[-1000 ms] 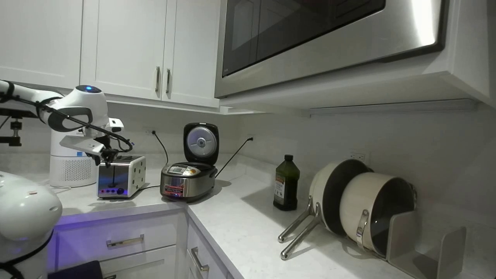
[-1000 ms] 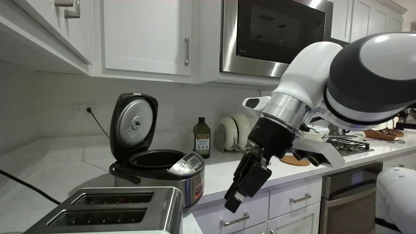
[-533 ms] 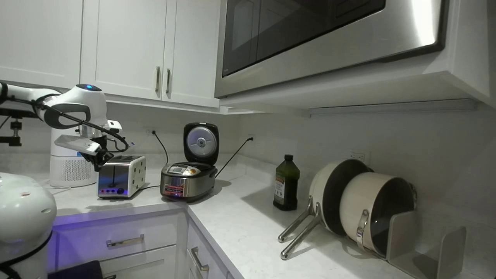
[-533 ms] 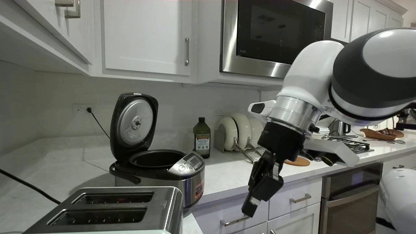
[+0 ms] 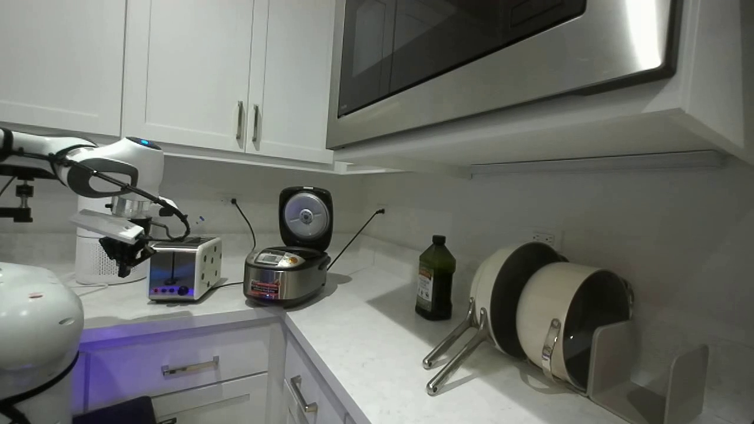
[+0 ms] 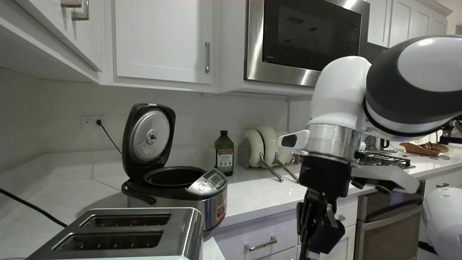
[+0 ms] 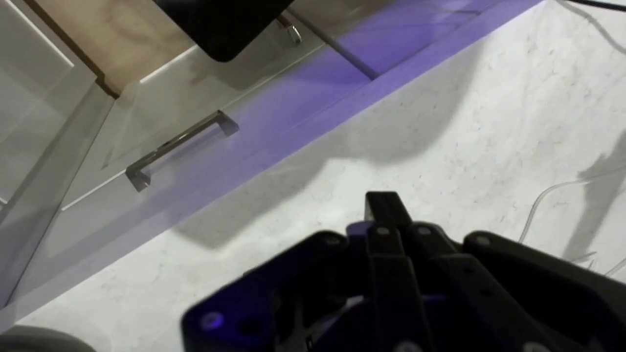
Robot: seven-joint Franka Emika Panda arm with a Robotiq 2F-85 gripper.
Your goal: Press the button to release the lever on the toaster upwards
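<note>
- No text can be read with certainty.
- Bottle (image 6: pixel 224 153): front label (image 6: pixel 225 160) with printed lines, too blurred.
- Rice cooker (image 5: pixel 303 280): red sticker (image 5: pixel 265 288), print too small.
- Microwave (image 6: pixel 306 39): tiny mark (image 6: pixel 269 57) at lower left, illegible.

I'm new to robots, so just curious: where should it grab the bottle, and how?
Probably by the neck, just under the cap, reaching in level from the counter's front edge: the bottle stands upright, slimmest up there and broad below, with the wall behind it. The gripper is shut, so it must open first.
</note>
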